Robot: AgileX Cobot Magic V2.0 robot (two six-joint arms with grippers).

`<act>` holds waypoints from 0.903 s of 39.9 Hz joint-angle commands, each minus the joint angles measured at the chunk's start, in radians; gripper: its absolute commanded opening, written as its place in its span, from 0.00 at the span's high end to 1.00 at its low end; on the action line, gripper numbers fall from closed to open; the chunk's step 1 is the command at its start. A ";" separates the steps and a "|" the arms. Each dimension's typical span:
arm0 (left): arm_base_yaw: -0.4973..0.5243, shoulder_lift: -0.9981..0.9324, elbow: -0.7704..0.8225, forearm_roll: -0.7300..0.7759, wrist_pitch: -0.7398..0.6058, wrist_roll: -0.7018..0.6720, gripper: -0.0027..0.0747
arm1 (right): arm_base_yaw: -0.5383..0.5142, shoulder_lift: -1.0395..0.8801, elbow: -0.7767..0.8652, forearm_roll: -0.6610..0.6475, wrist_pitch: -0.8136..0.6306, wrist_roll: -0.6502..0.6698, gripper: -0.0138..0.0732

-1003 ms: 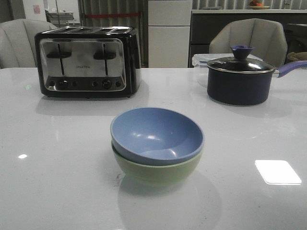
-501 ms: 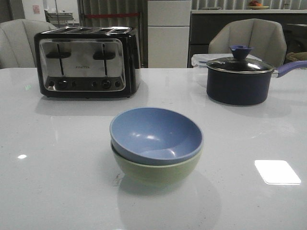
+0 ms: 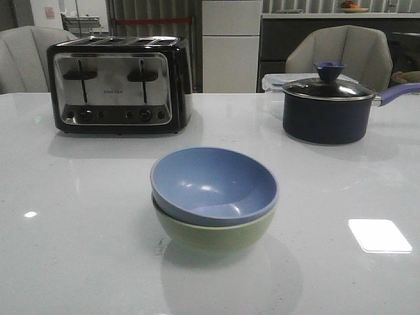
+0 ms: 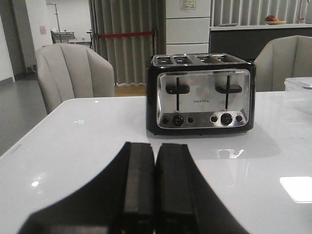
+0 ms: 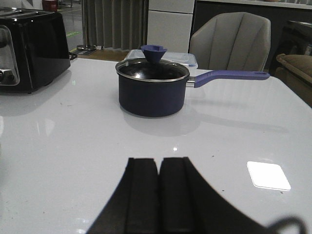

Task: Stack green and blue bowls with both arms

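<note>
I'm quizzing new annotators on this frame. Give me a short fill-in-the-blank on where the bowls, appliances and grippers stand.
1. The blue bowl sits nested inside the ____ bowl.
2. The saucepan has its lid ____.
3. Behind the bowls on the robot's left stands a black and silver ____.
4. The left gripper and the right gripper are both ____, holding nothing.

Missing words: green; on; toaster; shut

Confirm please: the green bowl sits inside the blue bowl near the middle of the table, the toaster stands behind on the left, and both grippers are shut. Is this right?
One part is wrong. The front view shows the blue bowl sitting inside the green bowl, not the reverse. The rest holds: the toaster stands behind on the left, and the left gripper and right gripper are both shut.
</note>
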 commanded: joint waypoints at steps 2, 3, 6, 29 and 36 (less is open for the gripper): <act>0.004 -0.020 0.005 -0.006 -0.089 -0.001 0.85 | -0.007 -0.019 -0.004 -0.003 -0.100 0.000 0.78; 0.004 -0.020 0.005 -0.006 -0.089 -0.001 0.85 | -0.007 -0.019 -0.004 -0.003 -0.100 0.000 0.78; 0.004 -0.020 0.005 -0.006 -0.089 -0.001 0.85 | -0.007 -0.019 -0.004 -0.003 -0.100 0.000 0.78; 0.004 -0.020 0.005 -0.006 -0.089 -0.001 0.85 | -0.037 -0.020 -0.003 -0.162 -0.208 0.195 0.78; 0.004 -0.020 0.005 -0.006 -0.089 -0.001 0.85 | -0.037 -0.020 -0.003 -0.160 -0.226 0.195 0.78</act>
